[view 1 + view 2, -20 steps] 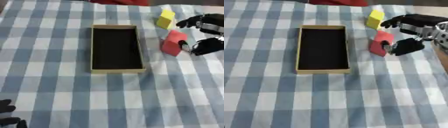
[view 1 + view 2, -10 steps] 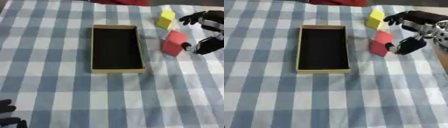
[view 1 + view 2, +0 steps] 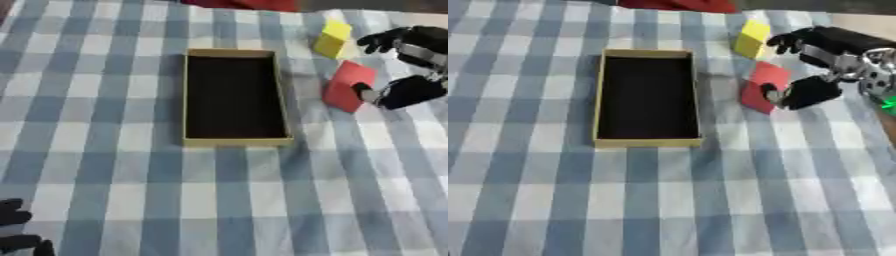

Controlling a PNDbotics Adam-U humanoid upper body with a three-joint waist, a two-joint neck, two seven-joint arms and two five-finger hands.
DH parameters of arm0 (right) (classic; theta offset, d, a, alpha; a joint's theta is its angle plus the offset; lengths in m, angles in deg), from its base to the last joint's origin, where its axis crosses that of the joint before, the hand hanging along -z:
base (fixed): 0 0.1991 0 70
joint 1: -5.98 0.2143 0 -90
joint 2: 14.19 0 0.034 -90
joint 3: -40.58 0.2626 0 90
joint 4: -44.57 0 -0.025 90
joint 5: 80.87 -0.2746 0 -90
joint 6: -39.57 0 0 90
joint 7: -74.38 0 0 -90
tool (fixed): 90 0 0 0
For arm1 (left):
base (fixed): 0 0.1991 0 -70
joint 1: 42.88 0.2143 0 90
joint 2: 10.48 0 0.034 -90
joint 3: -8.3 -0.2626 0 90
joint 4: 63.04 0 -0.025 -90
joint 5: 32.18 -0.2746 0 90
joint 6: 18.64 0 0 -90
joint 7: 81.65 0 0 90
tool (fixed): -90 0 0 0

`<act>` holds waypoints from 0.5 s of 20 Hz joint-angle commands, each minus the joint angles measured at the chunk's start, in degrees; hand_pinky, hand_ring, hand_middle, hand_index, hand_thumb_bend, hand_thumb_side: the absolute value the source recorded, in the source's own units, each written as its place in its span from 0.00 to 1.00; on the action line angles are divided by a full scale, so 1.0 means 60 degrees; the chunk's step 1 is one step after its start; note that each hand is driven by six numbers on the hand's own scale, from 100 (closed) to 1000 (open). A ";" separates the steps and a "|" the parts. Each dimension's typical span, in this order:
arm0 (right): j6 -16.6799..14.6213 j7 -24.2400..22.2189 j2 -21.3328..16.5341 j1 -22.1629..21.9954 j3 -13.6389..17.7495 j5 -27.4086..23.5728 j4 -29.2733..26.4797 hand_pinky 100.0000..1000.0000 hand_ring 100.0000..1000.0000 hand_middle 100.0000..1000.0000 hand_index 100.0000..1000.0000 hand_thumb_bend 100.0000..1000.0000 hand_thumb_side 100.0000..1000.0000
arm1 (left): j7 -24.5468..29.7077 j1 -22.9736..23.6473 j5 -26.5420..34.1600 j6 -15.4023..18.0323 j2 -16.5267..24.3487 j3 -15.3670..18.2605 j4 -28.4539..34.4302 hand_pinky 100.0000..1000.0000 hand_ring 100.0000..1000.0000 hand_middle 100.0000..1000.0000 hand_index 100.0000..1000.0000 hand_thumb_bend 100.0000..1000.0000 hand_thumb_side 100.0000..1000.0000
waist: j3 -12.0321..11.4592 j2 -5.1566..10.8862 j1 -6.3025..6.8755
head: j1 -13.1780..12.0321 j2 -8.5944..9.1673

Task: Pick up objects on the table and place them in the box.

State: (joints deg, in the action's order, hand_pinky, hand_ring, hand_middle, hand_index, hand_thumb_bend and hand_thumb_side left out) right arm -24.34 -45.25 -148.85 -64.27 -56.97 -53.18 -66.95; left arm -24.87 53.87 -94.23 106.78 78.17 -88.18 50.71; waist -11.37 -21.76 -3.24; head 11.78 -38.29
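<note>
A shallow box with a tan rim and a black inside lies in the middle of the checked cloth. To its right a red block stands tilted on the cloth. Further back is a yellow block. My right hand reaches in from the right, open and spread. Its thumb hovers above the red block, and its fingers stretch out just right of the yellow block. My left hand shows only as dark fingertips at the lower left corner, open and far from the blocks.
A blue-and-white checked cloth covers the table. Something red lies at the far edge behind the box. The table's right edge runs close behind my right hand.
My right hand has barely moved, keeping its fingers near the yellow block and its thumb above the red block. Both blocks and the box stay put.
</note>
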 commanded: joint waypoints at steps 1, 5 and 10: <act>0.0108 -0.0058 -0.0177 0.0158 0.0048 0.0187 -0.0009 0.89 0.90 0.85 1.00 0.15 0.42 | -0.0276 -0.0031 0.0072 0.0319 0.0075 0.0059 0.0140 0.61 0.66 0.53 0.36 0.00 0.08 | -0.0012 0.0139 0.0014 | 0.0047 0.0042; 0.0135 -0.0114 -0.0113 0.0212 0.0005 0.0566 0.0155 0.89 0.90 0.85 1.00 0.19 0.42 | -0.0241 -0.0038 0.0075 0.0319 0.0038 0.0045 0.0140 0.61 0.66 0.53 0.36 0.00 0.09 | -0.0046 0.0113 0.0020 | 0.0087 0.0079; 0.0030 -0.0229 -0.0031 0.0228 -0.0039 0.0978 0.0394 0.89 0.91 0.86 1.00 0.23 0.41 | -0.0192 -0.0043 0.0050 0.0300 -0.0038 0.0028 0.0140 0.61 0.66 0.52 0.36 0.00 0.10 | -0.0097 0.0049 0.0037 | 0.0138 0.0142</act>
State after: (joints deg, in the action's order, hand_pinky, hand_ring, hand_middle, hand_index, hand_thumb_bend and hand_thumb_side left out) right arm -24.02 -46.34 -147.81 -63.53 -57.69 -48.20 -64.79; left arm -24.66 53.66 -94.21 106.98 77.63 -88.18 50.71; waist -11.97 -22.32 -3.16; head 12.35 -38.13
